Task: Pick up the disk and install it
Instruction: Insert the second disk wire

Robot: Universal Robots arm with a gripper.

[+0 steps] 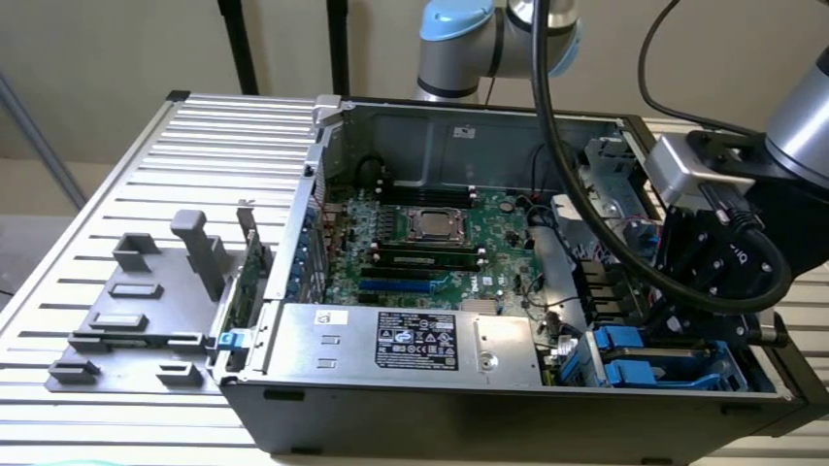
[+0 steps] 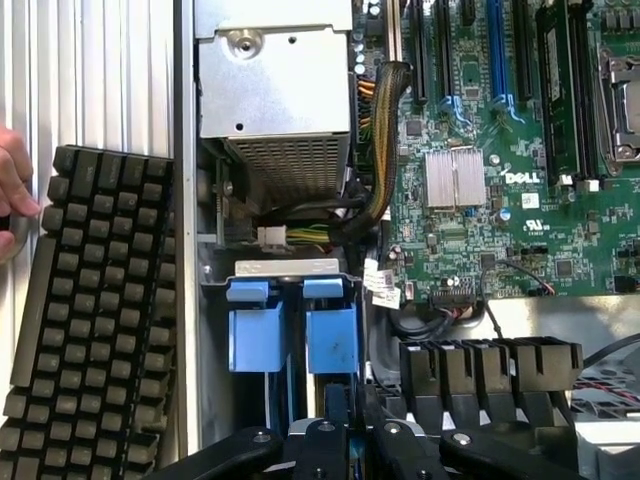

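Observation:
The disk [image 2: 290,335] stands on edge in the drive bay at the computer case's front corner, and its blue carrier rails and a silver edge face the wrist camera. In the exterior view its blue rails [image 1: 628,354] show low at the right, under the arm's black wrist assembly [image 1: 712,267]. My gripper [image 2: 350,410] reaches down into the bay. Its dark fingers [image 2: 335,405] are drawn close together on the near end of the blue carrier. The drive's flat face and label are hidden.
The open case [image 1: 518,417] holds a green motherboard [image 1: 428,243], a silver power-supply box [image 1: 402,340] beside the bay and cable bundles [image 2: 375,150]. A grey fixture [image 1: 143,311] with upright posts lies on the slatted table. A keyboard [image 2: 90,320] and a person's hand [image 2: 12,190] are beside the case.

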